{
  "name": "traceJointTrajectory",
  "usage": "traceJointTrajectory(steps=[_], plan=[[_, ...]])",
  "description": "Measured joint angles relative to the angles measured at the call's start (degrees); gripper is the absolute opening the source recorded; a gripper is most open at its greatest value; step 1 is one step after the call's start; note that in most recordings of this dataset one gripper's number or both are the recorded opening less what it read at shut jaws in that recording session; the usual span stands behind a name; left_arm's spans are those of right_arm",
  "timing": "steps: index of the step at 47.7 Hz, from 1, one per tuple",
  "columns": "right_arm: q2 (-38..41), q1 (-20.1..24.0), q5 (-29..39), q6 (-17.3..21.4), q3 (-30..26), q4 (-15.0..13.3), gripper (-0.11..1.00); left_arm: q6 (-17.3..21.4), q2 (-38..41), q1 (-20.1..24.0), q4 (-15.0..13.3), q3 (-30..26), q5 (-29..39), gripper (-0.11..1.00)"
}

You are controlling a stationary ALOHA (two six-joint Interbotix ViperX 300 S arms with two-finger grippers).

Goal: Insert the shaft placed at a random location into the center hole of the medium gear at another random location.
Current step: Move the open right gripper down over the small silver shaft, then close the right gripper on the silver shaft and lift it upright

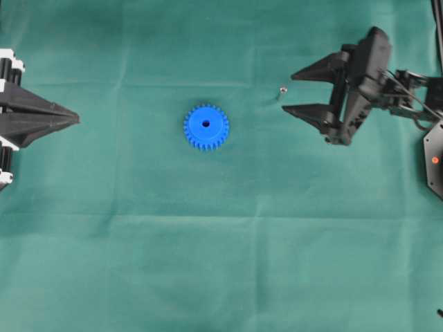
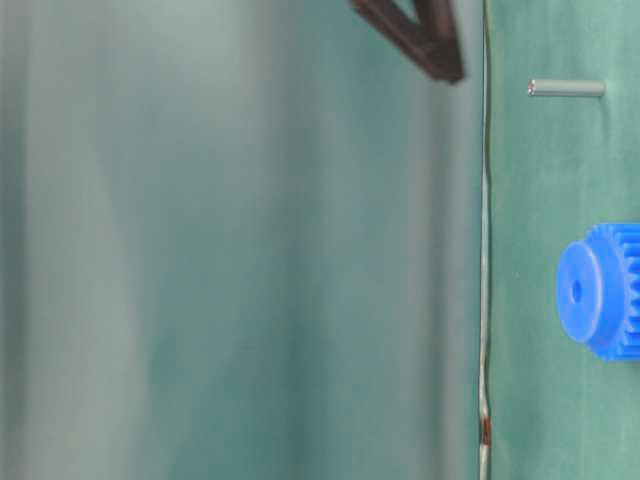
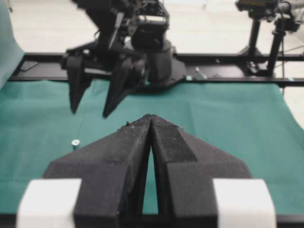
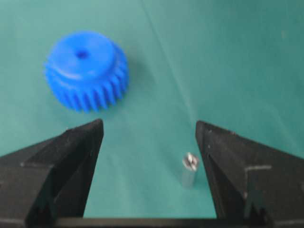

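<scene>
Centring the released right end effector (image 4: pixel 149 130) matters: the short silvery metal shaft (image 4: pixel 189 169) stands upright nearer its right finger, bright blue toothed plastic gear (image 4: pixel 86 70) ahead-left, so shift before clenching.

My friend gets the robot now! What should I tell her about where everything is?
Right gripper: jaws wide open, holding nothing, close to the shaft.
Left gripper: jaws shut, empty, parked at the left edge.
Shaft: standing upright on the green cloth, beside the right gripper's tips.
Medium gear: flat on the cloth mid-table, center hole empty.
Done: nothing yet.
Left: grab the shaft, put it in the hole.
</scene>
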Motion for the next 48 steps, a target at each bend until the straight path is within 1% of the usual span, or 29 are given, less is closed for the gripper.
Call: traceJointTrajectory(steps=[10, 18, 24, 30, 35, 36, 39, 42, 44, 48], plan=[[7.5, -1.9, -4.4, 0.0, -0.3, 1.1, 0.82, 0.0, 0.0, 0.0, 0.0, 0.0, 0.1, 0.01], [12.3, -2.8, -7.3, 0.0, -0.4, 1.3, 0.82, 0.0, 0.1, 0.1, 0.1, 0.0, 0.1, 0.01], [14.4, -2.8, -7.8, 0.0, -1.0, 1.8, 0.82, 0.0, 0.1, 0.0, 0.1, 0.0, 0.1, 0.01], [14.8, -2.8, -8.1, 0.0, -1.4, 1.8, 0.81, 0.0, 0.1, 0.0, 0.0, 0.1, 0.1, 0.01], [14.9, -2.8, -8.7, 0.0, -1.7, 1.8, 0.78, 0.0, 0.1, 0.0, 0.0, 0.0, 0.4, 0.01], [14.9, -2.8, -8.7, 0.0, -1.8, 1.8, 0.77, 0.0, 0.1, 0.0, 0.1, 0.0, 0.4, 0.01], [15.0, -2.8, -8.7, 0.0, -1.8, 1.8, 0.68, 0.0, 0.2, 0.0, 0.0, 0.0, 0.7, 0.01], [15.1, -2.8, -8.8, 0.0, -1.8, 1.8, 0.51, 0.0, 0.2, 0.0, 0.1, 0.1, 1.0, 0.01], [15.0, -2.8, -8.8, 0.0, -1.8, 1.8, 0.37, 0.0, 0.2, 0.0, 0.1, 0.0, 1.1, 0.01], [15.0, -2.8, -8.8, 0.0, -1.8, 1.8, 0.17, 0.0, 0.2, 0.0, 0.0, 0.0, 1.1, 0.01]])
